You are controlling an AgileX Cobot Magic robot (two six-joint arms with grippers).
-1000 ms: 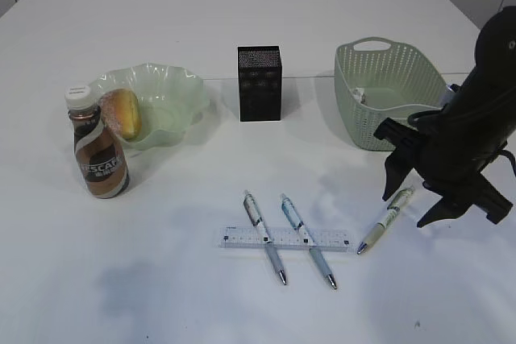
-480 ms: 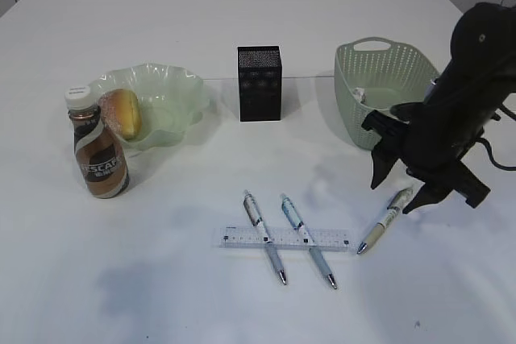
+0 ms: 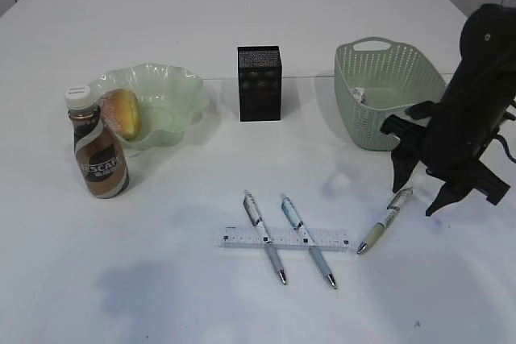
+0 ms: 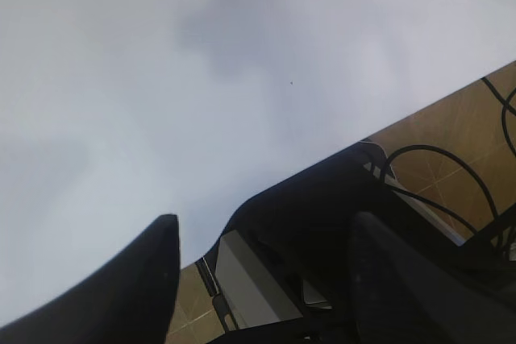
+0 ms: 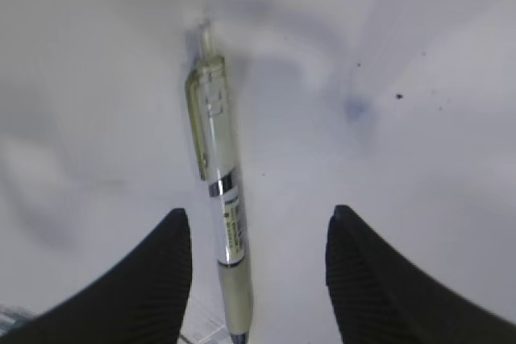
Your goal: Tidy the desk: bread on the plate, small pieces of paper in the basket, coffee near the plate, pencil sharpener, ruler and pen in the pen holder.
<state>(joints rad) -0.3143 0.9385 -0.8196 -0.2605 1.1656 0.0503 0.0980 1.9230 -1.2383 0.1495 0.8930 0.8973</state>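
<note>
Pen under spread right jaws; remaining items at rest on bench

Pen [image 5: 219, 199], pale green with a clear barrel, lies flat on the white bench [image 3: 161, 279] directly below the right gripper [image 3: 442, 189], lined up with the gap between the two fingers. The jaws stand spread, one finger to each side of the barrel, and hold nothing. Whether the fingertips touch the bench cannot be told.

Left of these jaws, two more pens [image 3: 264, 236] lie crossed over a white ruler [image 3: 286, 238]. Beyond the jaws and close by stands the green basket [image 3: 379, 122], with a small piece of paper [image 3: 360, 96] inside. Farther left of the basket stands the black pen holder [image 3: 259, 83], upright.

Well away on the left side, bread [image 3: 122, 112] sits in the green plate [image 3: 173, 102]. The coffee bottle [image 3: 97, 147] stands upright just in front of the plate, close beside the bread.

Left gripper [image 4: 258, 279]: jaws spread and empty, positioned over the bench edge, with cables and brown floor below. It does not appear in the exterior view.
</note>
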